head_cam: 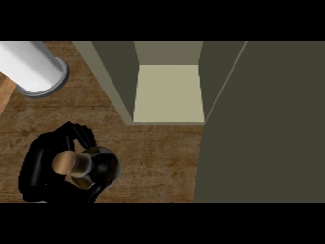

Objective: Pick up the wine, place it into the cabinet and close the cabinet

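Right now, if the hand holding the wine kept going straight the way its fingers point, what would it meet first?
The left hand, curled round the wine bottle, points up-view and slightly right over bare counter. First in that line is probably the open cabinet, at its left wall, though depth is unclear.

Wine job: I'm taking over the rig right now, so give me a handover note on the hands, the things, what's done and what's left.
Left hand: curled round the wine bottle, seen from above over the wooden counter, lower left.
Right hand: not in view.
Cabinet: open, inside shelf bare, its door swung out at right.
Done: bottle grasped.
Left: carry it into the cabinet, release, close the door.
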You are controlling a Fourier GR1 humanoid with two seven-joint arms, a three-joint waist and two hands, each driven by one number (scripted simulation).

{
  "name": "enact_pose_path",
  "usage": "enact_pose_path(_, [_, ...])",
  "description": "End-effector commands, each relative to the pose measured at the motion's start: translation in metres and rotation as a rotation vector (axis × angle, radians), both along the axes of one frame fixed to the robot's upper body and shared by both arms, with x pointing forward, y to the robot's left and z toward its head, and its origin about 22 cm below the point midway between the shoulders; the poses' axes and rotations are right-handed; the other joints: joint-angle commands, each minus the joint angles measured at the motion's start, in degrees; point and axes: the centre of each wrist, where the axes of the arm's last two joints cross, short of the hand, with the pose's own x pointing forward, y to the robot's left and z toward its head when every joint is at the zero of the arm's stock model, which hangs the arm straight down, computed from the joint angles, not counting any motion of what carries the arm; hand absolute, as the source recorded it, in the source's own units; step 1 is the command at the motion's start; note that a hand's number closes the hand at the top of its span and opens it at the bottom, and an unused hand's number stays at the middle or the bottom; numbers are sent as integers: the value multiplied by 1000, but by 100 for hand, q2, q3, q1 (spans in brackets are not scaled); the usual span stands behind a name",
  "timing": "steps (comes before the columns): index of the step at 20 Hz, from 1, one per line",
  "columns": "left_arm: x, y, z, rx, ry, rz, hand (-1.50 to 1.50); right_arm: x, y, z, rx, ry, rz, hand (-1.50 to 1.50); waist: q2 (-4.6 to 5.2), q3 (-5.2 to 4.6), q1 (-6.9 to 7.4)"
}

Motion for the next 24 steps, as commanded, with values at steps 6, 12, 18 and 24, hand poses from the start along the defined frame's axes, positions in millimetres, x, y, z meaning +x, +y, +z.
enact_pose_path(6, [0,-64,50,-45,-12,-89,150,-26,-6,10,32,-34,54,-150,6,-2,-25])
enact_pose_path(12, [3,-115,67,-63,-2,-104,150,-12,-14,6,37,-44,38,-150,11,-1,-35])
enact_pose_path(18, [23,-144,92,-58,-1,-60,150,-16,-12,-4,51,-19,45,-150,11,2,-58])
enact_pose_path(24, [39,-165,82,-39,6,-1,150,-29,-7,0,48,-35,49,-150,12,-2,-66])
